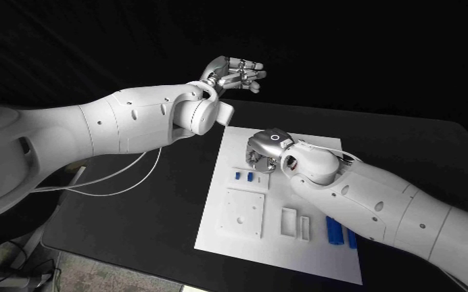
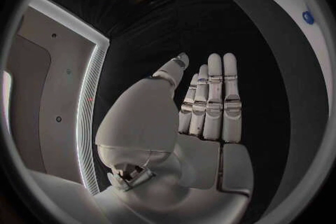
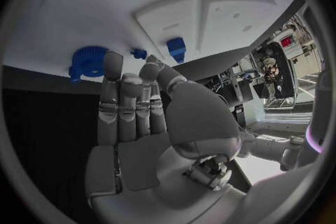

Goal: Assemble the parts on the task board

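Observation:
The white task board [image 1: 322, 255] lies in the middle of the black table. Small blue parts [image 1: 249, 178] sit near its left middle, and two longer blue parts [image 1: 333, 231] lie near its right edge. My right hand [image 1: 262, 152] hovers over the far half of the board with its fingers curled and nothing in them. In the right wrist view, its fingertips [image 3: 112, 61] point at a blue gear [image 3: 87, 63], a tiny blue piece [image 3: 139, 54] and a blue block [image 3: 176, 48]. My left hand [image 1: 235, 74] is raised beyond the board's far edge, flat and empty [image 2: 210, 106].
White raised plates stand on the board: a square one [image 1: 244, 214] and two narrow ones [image 1: 289, 222]. White cables [image 1: 117, 180] run over the table's left side beneath my left arm. The table's near edge [image 1: 127, 255] is close to the board's front.

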Action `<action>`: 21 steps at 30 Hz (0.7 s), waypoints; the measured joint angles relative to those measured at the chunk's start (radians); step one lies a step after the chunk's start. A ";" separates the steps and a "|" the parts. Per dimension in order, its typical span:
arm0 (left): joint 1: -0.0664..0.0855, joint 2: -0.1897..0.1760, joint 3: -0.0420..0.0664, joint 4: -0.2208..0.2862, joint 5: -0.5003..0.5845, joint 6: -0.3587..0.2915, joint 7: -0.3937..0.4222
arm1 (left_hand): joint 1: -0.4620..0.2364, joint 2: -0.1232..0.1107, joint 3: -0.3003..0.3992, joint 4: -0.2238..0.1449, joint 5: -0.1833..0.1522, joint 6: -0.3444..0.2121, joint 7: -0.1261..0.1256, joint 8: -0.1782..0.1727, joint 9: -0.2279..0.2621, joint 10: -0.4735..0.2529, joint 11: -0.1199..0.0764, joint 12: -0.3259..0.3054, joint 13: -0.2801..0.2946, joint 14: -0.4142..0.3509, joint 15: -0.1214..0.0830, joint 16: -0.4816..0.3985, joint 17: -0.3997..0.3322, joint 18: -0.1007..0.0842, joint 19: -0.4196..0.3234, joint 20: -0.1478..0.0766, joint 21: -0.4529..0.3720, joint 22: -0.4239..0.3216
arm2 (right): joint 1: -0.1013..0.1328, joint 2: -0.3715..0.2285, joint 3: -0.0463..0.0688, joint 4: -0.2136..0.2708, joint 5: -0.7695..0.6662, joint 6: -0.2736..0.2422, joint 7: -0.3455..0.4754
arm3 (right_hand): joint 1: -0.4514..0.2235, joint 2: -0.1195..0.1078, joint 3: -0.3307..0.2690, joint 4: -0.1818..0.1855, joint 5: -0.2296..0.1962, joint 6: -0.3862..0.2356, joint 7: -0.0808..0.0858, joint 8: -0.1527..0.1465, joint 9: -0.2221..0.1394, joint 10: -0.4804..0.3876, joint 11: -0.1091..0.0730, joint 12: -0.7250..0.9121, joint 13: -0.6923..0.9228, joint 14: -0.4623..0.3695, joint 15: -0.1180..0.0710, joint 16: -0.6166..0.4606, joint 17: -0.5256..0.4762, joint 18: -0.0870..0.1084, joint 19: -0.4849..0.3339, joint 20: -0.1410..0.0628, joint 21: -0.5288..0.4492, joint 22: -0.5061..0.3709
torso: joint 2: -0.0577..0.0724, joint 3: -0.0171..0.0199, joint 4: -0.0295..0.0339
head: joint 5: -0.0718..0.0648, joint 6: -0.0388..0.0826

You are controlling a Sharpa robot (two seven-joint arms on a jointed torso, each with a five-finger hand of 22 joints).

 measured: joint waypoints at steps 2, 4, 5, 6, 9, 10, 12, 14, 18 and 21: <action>0.000 0.000 0.000 0.000 0.000 0.001 0.000 | 0.000 0.000 0.000 0.000 0.000 0.000 0.000 0.000 0.000 0.000 0.000 0.000 0.000 0.000 0.000 0.000 0.000 0.000 0.000 0.000 0.000 0.000 | 0.000 0.000 0.000 0.000 0.000 0.001 0.000 | 0.000 0.000 0.000 0.000 0.000 0.000 0.000 0.000 0.000 0.000 0.000 0.000 0.000 0.000 0.000 0.000 0.000 0.000 0.000 0.000 0.000 0.000 | 0.000 -0.0001 0.0000 | 0.000 -0.001; 0.000 0.001 0.000 0.000 0.000 0.001 0.000 | 0.000 0.000 0.000 0.000 0.000 -0.003 0.003 0.000 0.000 -0.002 0.002 0.000 0.000 0.000 0.000 0.000 0.000 0.000 0.000 0.000 0.000 0.000 | 0.000 0.000 0.000 0.000 0.000 0.001 0.000 | 0.000 0.000 0.000 0.000 0.000 0.000 0.000 0.000 0.000 0.000 0.000 0.000 0.000 0.000 0.000 0.000 0.000 0.000 0.000 0.000 0.000 0.000 | 0.000 -0.0007 -0.0001 | 0.001 -0.001; 0.000 0.001 0.000 0.001 0.000 0.001 -0.001 | 0.000 0.000 0.000 0.000 0.000 -0.004 0.004 0.000 0.000 -0.004 0.004 0.000 0.000 0.000 0.000 0.000 0.000 0.000 0.000 0.000 0.000 0.000 | 0.000 0.000 0.000 0.000 0.000 0.002 0.000 | 0.000 0.000 0.000 0.000 0.000 0.000 0.000 0.000 0.000 0.000 0.000 0.000 0.000 0.000 0.000 0.000 0.000 0.000 0.000 0.000 0.000 0.000 | 0.000 -0.0008 -0.0005 | 0.002 -0.001; 0.000 0.001 0.000 0.001 0.000 0.001 -0.001 | 0.000 0.000 0.000 0.000 0.000 -0.004 0.004 0.000 0.000 -0.004 0.004 0.000 0.000 0.000 0.000 0.000 0.000 0.000 0.000 0.000 0.000 0.000 | 0.000 0.000 0.000 0.000 0.000 0.002 0.000 | 0.000 0.000 0.000 0.000 0.000 0.000 0.000 0.000 0.000 0.000 0.000 0.000 0.000 0.000 0.000 0.000 0.000 0.000 0.000 0.000 0.000 0.000 | 0.000 -0.0007 -0.0006 | 0.002 -0.002; 0.000 0.002 0.000 0.002 0.000 0.002 -0.001 | 0.000 0.000 0.000 0.000 0.000 -0.004 0.004 0.000 0.000 -0.004 0.004 0.000 0.000 0.000 0.000 0.000 0.000 0.000 0.000 0.000 0.000 0.000 | 0.000 0.001 0.000 0.002 0.000 0.001 0.001 | 0.000 0.000 0.000 0.000 0.000 0.000 0.000 0.000 0.000 0.000 0.000 0.000 0.000 0.000 0.000 0.000 0.000 0.000 0.000 0.000 0.000 0.000 | 0.000 -0.0008 -0.0009 | 0.003 -0.002; 0.000 0.002 0.000 0.002 0.000 0.003 -0.001 | 0.000 0.000 0.000 0.000 0.000 -0.004 0.004 0.000 0.000 -0.004 0.004 0.000 0.000 0.000 0.000 0.000 0.000 0.000 0.000 0.000 0.000 0.000 | -0.001 0.001 0.000 0.003 0.000 0.001 0.001 | 0.000 0.000 0.000 0.000 0.000 0.000 0.000 0.000 0.000 0.000 0.000 0.000 0.000 0.000 0.000 0.000 0.000 0.000 0.000 0.000 0.000 0.000 | 0.000 -0.0008 -0.0009 | 0.004 -0.002; 0.000 0.002 0.000 0.003 0.000 0.003 -0.001 | 0.000 0.000 -0.001 -0.001 0.000 -0.004 0.004 0.000 0.000 -0.004 0.004 0.000 0.000 0.000 0.000 -0.001 0.000 0.000 0.000 0.000 0.000 0.000 | -0.001 0.001 0.000 0.004 0.000 0.000 0.001 | 0.000 0.000 0.000 0.000 0.000 0.000 0.000 0.000 -0.001 0.000 0.000 0.000 0.000 0.000 0.000 0.000 0.000 0.000 0.002 0.002 -0.006 0.003 | 0.000 -0.0008 -0.0011 | 0.004 -0.002; 0.001 0.002 0.000 0.003 0.001 0.004 -0.001 | 0.000 0.000 -0.003 -0.003 0.000 -0.004 0.004 0.000 0.000 -0.004 0.004 0.000 0.000 0.000 0.000 -0.004 -0.001 0.000 0.000 0.000 0.000 0.000 | -0.001 -0.001 0.000 0.005 0.000 -0.002 0.001 | 0.000 0.000 0.000 0.000 0.000 0.000 0.000 0.000 -0.001 0.000 0.000 0.000 0.000 0.000 0.000 0.000 -0.002 0.000 0.004 0.004 -0.006 0.006 | 0.000 -0.0007 -0.0012 | 0.004 -0.001; 0.001 0.001 0.000 0.003 0.001 0.005 -0.002 | 0.000 0.000 -0.003 -0.003 0.000 -0.004 0.004 0.000 0.000 -0.004 0.004 0.000 0.000 0.000 0.000 -0.004 -0.001 0.000 0.000 0.000 0.000 0.000 | -0.001 -0.011 0.000 0.007 0.004 -0.016 0.000 | 0.000 0.000 -0.001 0.000 0.000 -0.008 0.001 0.000 -0.001 0.000 0.000 0.000 -0.002 0.000 0.000 0.000 -0.006 0.000 0.004 0.004 -0.012 0.008 | 0.000 -0.0008 -0.0020 | 0.004 0.001; 0.001 0.001 0.000 0.003 0.001 0.006 -0.002 | 0.000 0.000 -0.003 -0.003 0.000 -0.004 0.004 0.000 0.000 -0.004 0.004 0.000 0.000 0.000 0.000 -0.004 -0.001 0.000 0.000 0.000 0.000 0.000 | -0.001 -0.021 0.000 0.011 0.014 -0.034 0.000 | -0.007 -0.007 -0.033 0.004 0.017 -0.059 0.005 -0.004 -0.012 0.002 0.002 0.000 -0.001 0.000 0.000 0.000 -0.008 0.000 0.004 0.003 -0.012 0.008 | 0.000 -0.0001 -0.0027 | 0.005 0.003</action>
